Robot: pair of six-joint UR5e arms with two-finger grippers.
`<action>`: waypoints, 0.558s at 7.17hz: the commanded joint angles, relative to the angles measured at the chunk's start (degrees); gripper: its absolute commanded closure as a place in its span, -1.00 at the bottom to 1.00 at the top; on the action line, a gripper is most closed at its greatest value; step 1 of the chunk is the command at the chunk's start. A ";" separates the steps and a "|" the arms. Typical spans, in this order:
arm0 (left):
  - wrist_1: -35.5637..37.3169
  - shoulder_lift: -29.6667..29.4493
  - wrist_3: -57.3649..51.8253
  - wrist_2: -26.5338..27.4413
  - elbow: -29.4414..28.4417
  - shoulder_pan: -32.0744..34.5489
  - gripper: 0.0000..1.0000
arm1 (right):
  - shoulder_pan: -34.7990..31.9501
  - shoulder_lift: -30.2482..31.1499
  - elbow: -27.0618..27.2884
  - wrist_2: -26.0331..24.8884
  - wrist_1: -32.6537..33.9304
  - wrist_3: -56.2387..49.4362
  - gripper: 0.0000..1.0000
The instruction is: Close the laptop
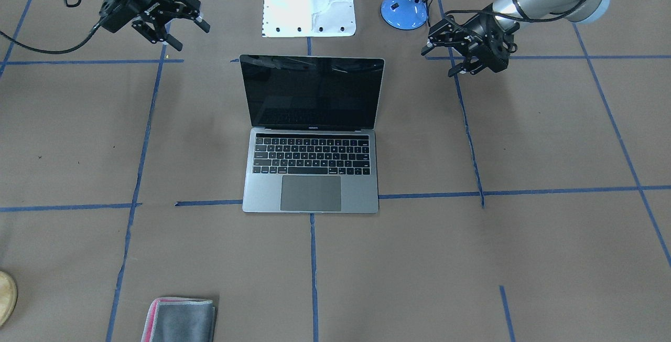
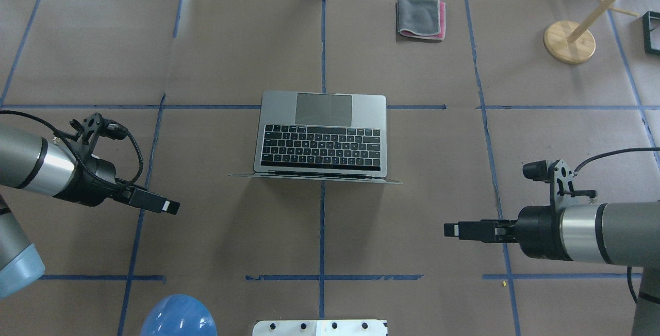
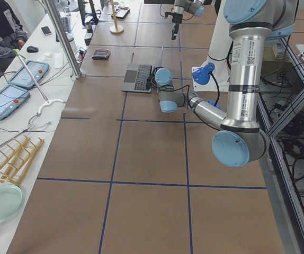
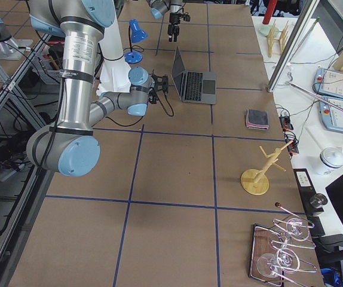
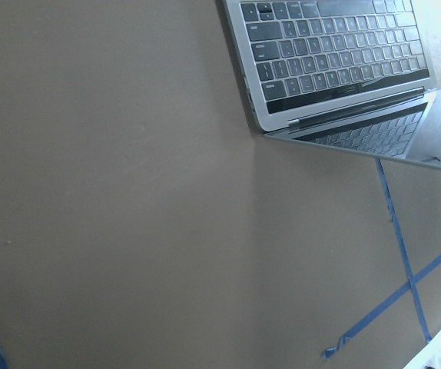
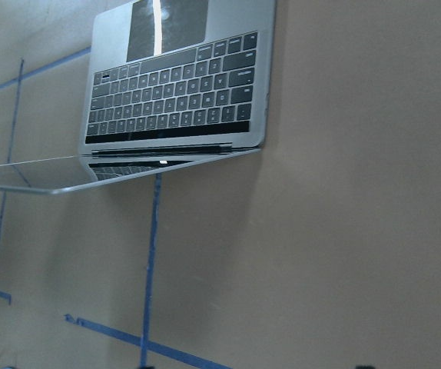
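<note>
The laptop [image 1: 312,169] lies open in the middle of the table, its black screen [image 1: 312,93] upright and facing away from me. It also shows in the overhead view [image 2: 322,135], the left wrist view [image 5: 328,61] and the right wrist view [image 6: 178,92]. My left gripper [image 1: 439,61] hovers open and empty off the laptop's left side, level with the screen; it shows edge-on in the overhead view [image 2: 167,206]. My right gripper [image 1: 191,33] hovers open and empty off the other side, and also shows in the overhead view [image 2: 452,230]. Neither touches the laptop.
A folded grey cloth with a pink edge [image 2: 420,18] lies beyond the laptop. A wooden stand [image 2: 570,42] is at the far right. A blue desk lamp [image 1: 403,9] and the white base plate [image 1: 309,1] sit near my base. Blue tape lines cross the brown table.
</note>
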State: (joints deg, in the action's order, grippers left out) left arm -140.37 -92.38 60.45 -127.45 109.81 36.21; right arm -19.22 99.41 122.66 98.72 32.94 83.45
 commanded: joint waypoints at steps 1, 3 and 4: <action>0.01 -5.77 7.38 9.54 -0.30 -8.57 -0.75 | 7.15 -3.68 0.30 -10.18 0.37 2.24 -0.50; -0.08 -10.15 15.87 12.75 -0.38 -11.16 0.40 | 7.70 -6.93 -0.75 -14.49 0.64 7.84 0.48; -0.16 -10.27 16.62 12.84 -0.21 -11.16 0.91 | 7.79 -9.12 -2.24 -17.48 0.72 9.35 0.82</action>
State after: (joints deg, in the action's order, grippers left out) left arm -140.48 -101.40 74.35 -115.28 109.51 25.53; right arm -11.69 92.65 121.79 84.64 33.56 90.57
